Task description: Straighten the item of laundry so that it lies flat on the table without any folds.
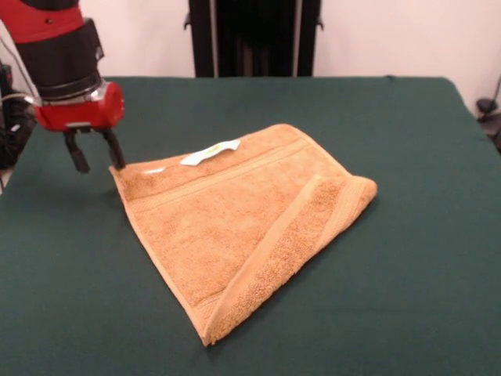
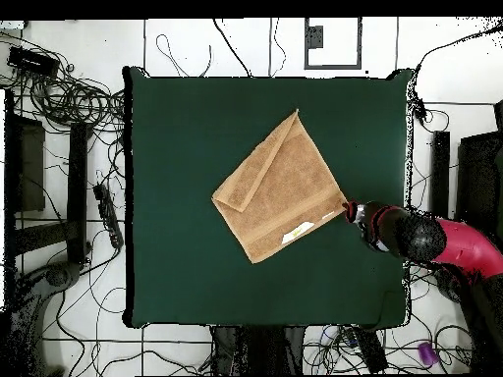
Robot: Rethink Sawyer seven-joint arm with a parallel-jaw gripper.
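You see the towel [image 1: 243,223] lying near the middle of the table [image 1: 407,298], turned at an angle to the table's sides. It is not flat: in the front view a long flap is folded over along its right side, with the woven band showing on top from the near corner up to the rounded right-hand corner. A small white label [image 1: 210,153] sits on the far edge.

The gripper [image 1: 95,159] hangs at the towel's far left corner in the front view. Its two dark fingers [image 1: 77,157] stand wide apart, pointing down, and the inner one touches or nearly touches that corner; you cannot tell whether any cloth is caught between them.

From above, the towel [image 2: 280,187] has green cloth open all round it, widest toward the left side. The arm [image 2: 432,241] reaches in over the right edge, and cables lie on the floor beyond the table [image 2: 177,275].
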